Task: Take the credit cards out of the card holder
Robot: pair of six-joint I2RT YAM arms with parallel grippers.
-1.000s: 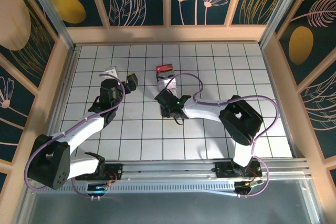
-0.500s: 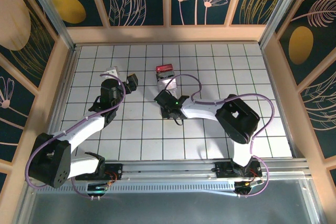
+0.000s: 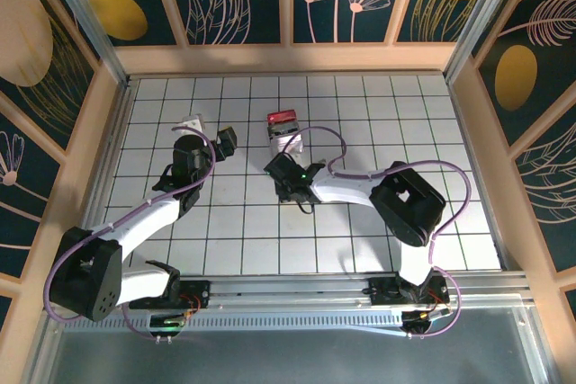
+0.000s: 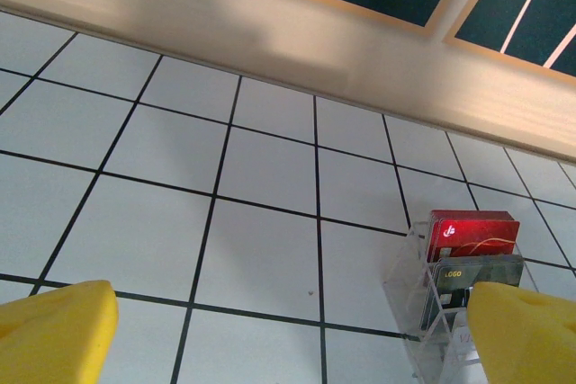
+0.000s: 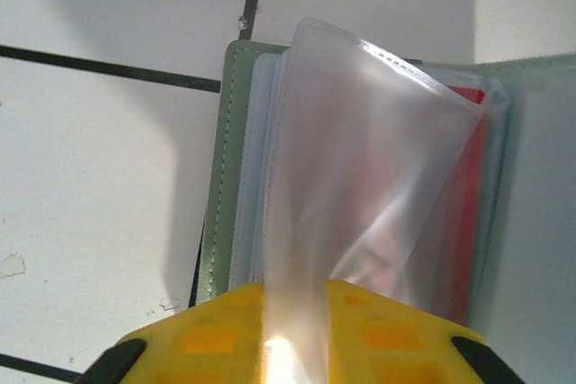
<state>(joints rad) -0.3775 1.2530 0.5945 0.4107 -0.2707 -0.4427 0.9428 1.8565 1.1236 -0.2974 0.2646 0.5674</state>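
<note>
The card holder (image 5: pixel 222 177) lies open on the tiles, pale green with a stitched edge and clear plastic sleeves inside. One clear sleeve (image 5: pixel 360 159) is pulled up into a loop, and my right gripper (image 5: pixel 297 317) is closing on its lower end. A red credit card (image 5: pixel 466 213) shows through the sleeves at the right. In the top view the right gripper (image 3: pixel 286 179) sits low over the holder and covers it. My left gripper (image 3: pixel 222 141) hovers left of it, its yellow fingers (image 4: pixel 54 330) spread wide with bare tile between them.
A clear acrylic stand (image 4: pixel 416 299) holds a red card (image 4: pixel 472 233) and a dark card (image 4: pixel 468 274); in the top view that stand (image 3: pixel 283 129) is just behind the right gripper. A wooden wall (image 4: pixel 297 38) borders the tiles.
The right arm has shifted a little to the left with its gripper staying on the holder. The left arm has barely moved.
</note>
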